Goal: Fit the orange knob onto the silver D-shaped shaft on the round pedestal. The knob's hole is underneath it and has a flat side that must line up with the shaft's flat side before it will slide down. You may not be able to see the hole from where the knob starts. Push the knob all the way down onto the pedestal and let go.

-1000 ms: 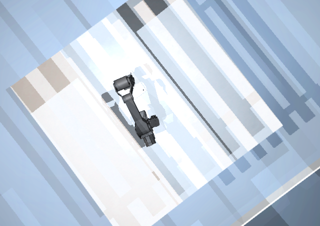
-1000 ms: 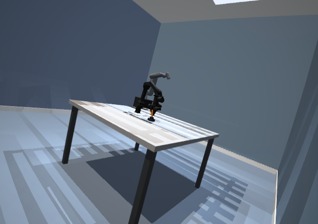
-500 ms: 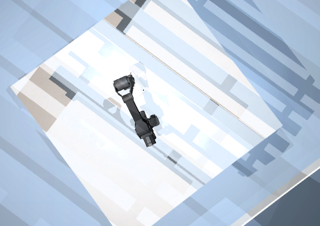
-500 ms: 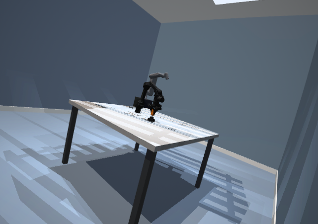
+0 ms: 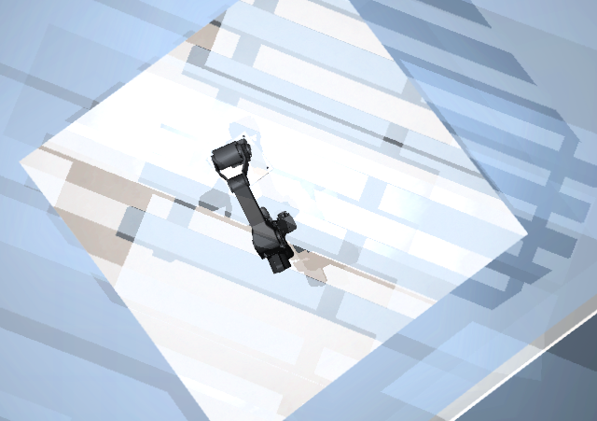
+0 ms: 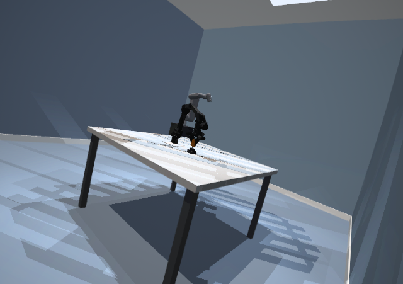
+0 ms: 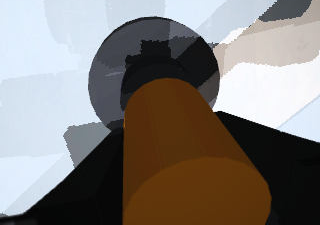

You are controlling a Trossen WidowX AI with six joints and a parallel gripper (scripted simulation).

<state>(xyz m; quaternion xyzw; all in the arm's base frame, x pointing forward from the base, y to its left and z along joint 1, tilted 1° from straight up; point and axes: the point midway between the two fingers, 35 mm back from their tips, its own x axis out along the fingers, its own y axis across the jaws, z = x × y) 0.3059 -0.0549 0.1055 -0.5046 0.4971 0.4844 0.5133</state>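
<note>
In the wrist view the orange knob fills the middle, held between my dark fingers. Its far end points at the round dark pedestal right below it. The silver shaft is hidden behind the knob. I cannot tell whether the knob's end touches the pedestal. In the exterior view the knob shows as a small orange piece in my gripper, just above the pedestal on the table. In the top view my gripper points down and hides both knob and pedestal.
The arm's base stands on the table behind the pedestal. A grey shape rises behind it. The table's edges lie far from the pedestal on all sides.
</note>
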